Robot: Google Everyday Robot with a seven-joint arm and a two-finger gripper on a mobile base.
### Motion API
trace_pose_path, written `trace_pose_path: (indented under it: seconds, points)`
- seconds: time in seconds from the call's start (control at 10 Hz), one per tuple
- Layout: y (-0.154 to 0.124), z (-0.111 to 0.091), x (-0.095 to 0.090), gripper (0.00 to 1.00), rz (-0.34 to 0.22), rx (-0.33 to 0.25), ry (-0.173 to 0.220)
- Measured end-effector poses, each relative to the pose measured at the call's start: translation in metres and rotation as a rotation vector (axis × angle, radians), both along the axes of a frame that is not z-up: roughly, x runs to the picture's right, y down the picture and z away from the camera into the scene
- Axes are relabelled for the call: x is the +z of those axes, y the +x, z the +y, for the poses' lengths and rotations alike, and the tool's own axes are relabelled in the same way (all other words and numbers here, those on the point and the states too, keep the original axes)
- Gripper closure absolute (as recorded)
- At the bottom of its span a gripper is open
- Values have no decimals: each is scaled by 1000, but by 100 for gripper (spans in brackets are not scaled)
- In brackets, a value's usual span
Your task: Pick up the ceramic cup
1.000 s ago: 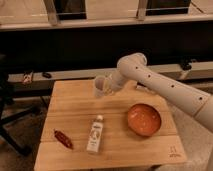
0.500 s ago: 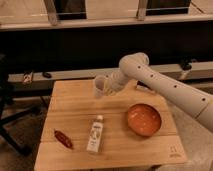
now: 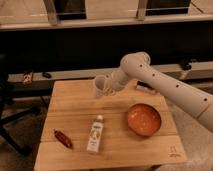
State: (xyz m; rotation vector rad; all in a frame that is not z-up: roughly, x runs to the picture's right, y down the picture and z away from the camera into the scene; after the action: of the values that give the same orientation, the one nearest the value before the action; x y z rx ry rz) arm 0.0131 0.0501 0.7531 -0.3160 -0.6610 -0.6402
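The small pale white-grey handleless ceramic cup (image 3: 99,87) stands roughly upright over the far part of the wooden table (image 3: 75,107), at the gripper (image 3: 106,86).

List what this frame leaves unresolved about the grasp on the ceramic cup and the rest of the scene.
- Gripper: at the ceramic cup in the camera view; contact is blurred, and the cup's base merges with the wooden table.
- Arm: cut off by the right edge.
- White bottle: label too small to read.
- Red item near the table's front left: too blurred to identify.
- Orange bowl: contents unclear.
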Motion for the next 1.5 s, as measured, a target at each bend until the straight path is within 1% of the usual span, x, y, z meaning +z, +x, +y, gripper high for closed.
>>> trace_pose_path:
  seconds: [1.0, 1.5]
  points:
    - [5, -5, -15, 96, -40, -4, -15]
    - [9, -9, -23, 96, -48, -3, -18]
